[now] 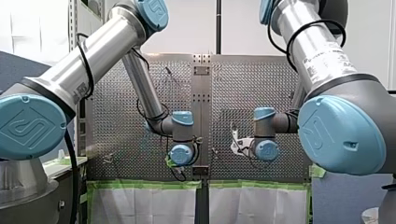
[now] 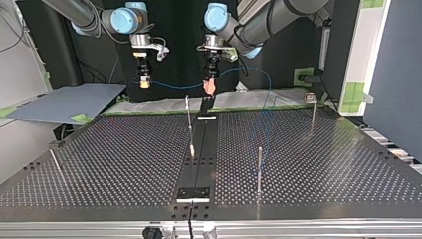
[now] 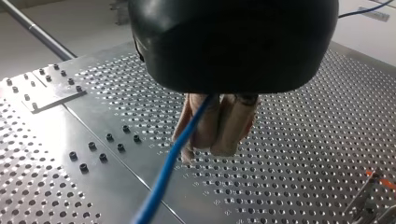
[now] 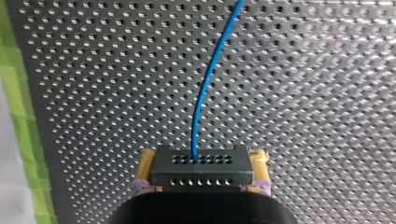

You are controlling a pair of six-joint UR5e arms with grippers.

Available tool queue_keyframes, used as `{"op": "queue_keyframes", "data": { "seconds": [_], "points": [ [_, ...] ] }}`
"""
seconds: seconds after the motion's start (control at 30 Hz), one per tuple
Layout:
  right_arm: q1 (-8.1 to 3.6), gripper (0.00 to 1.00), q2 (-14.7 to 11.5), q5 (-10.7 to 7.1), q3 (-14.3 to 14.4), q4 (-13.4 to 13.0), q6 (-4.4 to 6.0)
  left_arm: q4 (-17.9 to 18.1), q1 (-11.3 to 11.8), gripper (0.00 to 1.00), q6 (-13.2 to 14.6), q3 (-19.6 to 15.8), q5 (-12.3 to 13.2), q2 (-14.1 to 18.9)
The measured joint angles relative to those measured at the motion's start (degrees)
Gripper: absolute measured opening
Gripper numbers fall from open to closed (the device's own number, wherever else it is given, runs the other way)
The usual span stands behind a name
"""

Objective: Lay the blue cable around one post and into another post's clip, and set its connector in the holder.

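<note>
Right wrist view: what is my right gripper (image 4: 203,162) holding?
— Its yellow pads (image 4: 147,164) clamp a dark rectangular connector block (image 4: 201,171); the thin blue cable (image 4: 205,88) runs from it, out over the perforated metal table (image 4: 327,93).
And my left gripper (image 3: 215,128)?
— Its beige pads (image 3: 234,125) are pinched tight on that cable. Top view: both hang above the table's far edge, cable slung between them

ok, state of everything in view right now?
left gripper: shut on cable
right gripper: shut on connector
cable: hanging in the air between the grippers, then round the near right post
connector: held off the table, cable plugged in
posts: cable round the near right one
</note>
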Motion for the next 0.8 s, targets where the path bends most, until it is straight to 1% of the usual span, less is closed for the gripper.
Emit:
{"op": "queue_keyframes", "data": {
  "seconds": [0.13,0.23,0.3,0.6,0.67,0.8],
  "points": [
    [0.04,0.01,2.17,-0.09,-1.37,0.47,0.33,-0.59,0.42,0.14,2.18,0.97,-0.1,-1.06],
    [0.04,0.01,3.68,-0.03,-2.28,0.77,0.77,-1.49,0.62,0.14,3.75,2.14,-0.11,-2.38],
    [0.05,0.01,4.62,-0.01,-2.73,0.75,0.91,-1.36,0.68,0.14,5.01,2.85,-0.01,-3.58],
    [0.16,0.01,9.72,0.01,-5.71,1.02,0.79,0.21,0.63,0.14,10.23,5.28,0.39,-8.77],
    [0.08,0.01,10.79,0.01,-6.66,1.44,0.84,0.43,0.68,0.14,11.31,5.45,0.39,-9.81],
    [-0.15,0.01,12.67,0.03,-8.87,3.03,0.98,0.71,0.98,0.14,13.21,5.77,0.17,-10.71]
  ]
}}
